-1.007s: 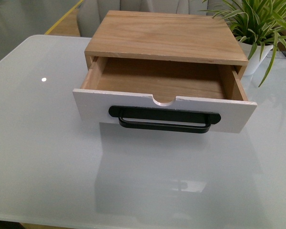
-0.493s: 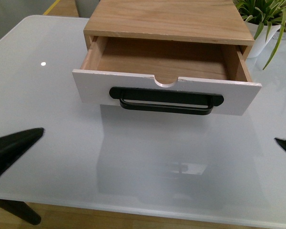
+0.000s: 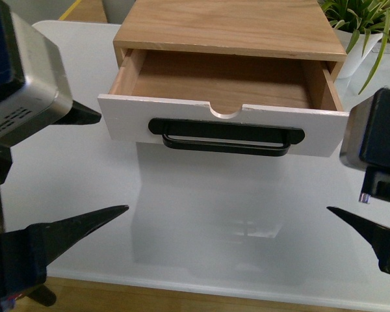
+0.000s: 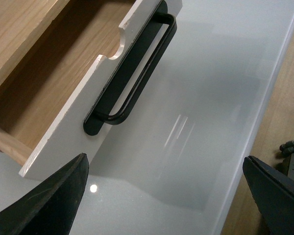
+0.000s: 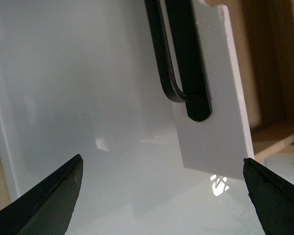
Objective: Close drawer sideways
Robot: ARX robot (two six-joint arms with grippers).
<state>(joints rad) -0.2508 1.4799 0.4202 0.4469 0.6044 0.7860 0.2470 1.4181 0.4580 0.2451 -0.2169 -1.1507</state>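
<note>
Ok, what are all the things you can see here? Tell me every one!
Wooden box cabinet: one, light brown, on the table's far side.
Wide shallow drawer: one, white front with light wood inside, pulled out of the cabinet toward the robot.
Long bar handle: one, black, across the drawer's front.
Glossy table: one, white, under everything.
Leafy potted plant: one, green in a white pot, beside the cabinet's far right corner.
Wooden floor: light brown, past the table's near edge.
Left gripper: one, black fingers, open, by the drawer's left end.
Right gripper: one, black fingers, open, by the drawer's right end.
</note>
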